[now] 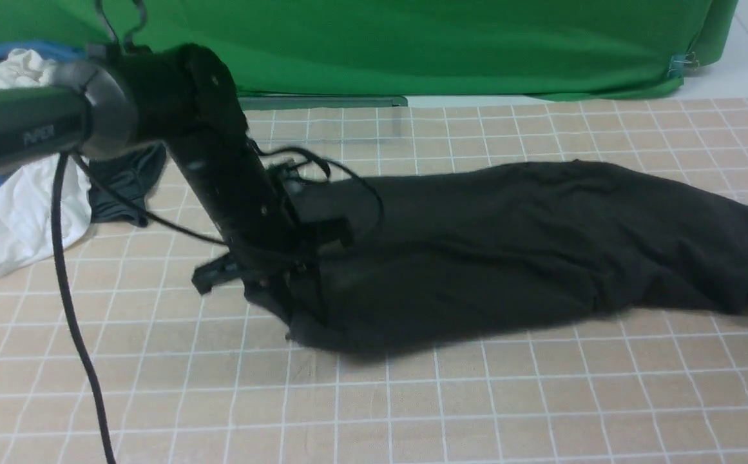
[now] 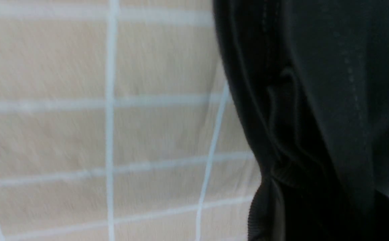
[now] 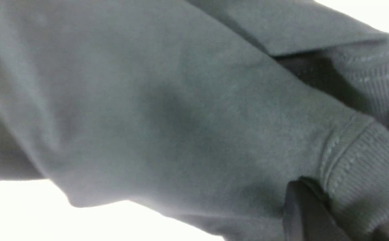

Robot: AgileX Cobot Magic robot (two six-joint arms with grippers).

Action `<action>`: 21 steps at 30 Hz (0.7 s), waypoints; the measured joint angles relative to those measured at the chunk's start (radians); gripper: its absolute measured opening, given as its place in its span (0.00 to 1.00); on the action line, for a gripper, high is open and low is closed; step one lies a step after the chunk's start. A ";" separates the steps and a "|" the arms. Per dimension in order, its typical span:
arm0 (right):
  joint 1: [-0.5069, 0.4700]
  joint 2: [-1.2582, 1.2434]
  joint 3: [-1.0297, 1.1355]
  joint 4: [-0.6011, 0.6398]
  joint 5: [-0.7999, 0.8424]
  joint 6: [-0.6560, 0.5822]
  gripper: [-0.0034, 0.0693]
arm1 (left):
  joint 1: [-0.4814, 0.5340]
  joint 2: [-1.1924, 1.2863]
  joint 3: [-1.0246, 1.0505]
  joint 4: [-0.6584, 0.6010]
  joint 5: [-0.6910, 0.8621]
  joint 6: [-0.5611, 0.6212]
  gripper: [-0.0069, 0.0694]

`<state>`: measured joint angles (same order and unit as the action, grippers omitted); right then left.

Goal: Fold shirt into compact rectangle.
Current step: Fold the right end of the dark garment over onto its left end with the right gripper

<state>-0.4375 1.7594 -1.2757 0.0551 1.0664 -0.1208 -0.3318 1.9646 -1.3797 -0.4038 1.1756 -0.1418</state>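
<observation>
Left gripper (image 1: pixel 278 304) pinches the shirt (image 1: pixel 528 238) (right gripper (image 3: pixel 345 217) too).

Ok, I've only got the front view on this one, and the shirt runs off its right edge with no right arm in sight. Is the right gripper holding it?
Observer: Yes. In the right wrist view the right gripper is shut on the shirt, pinching its ribbed band.
Operator: And the left end, hidden behind that arm?
Observer: The left wrist view shows the cloth bunched in folds that run into the left gripper, with a ribbed edge at the pinch. It looks gripped there too.
</observation>
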 joint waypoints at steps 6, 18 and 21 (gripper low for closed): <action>-0.018 -0.248 0.267 -0.136 -0.030 0.095 0.12 | -0.068 -0.140 0.210 0.046 -0.048 0.015 0.24; -0.049 -0.366 0.394 -0.162 -0.037 0.130 0.12 | -0.067 -0.278 0.482 0.126 -0.202 0.016 0.24; -0.049 -0.366 0.419 -0.164 -0.054 0.134 0.12 | -0.067 -0.279 0.483 0.125 -0.210 0.015 0.24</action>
<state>-0.4869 1.3936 -0.8566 -0.1087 1.0124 0.0128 -0.3991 1.6854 -0.8967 -0.2784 0.9655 -0.1266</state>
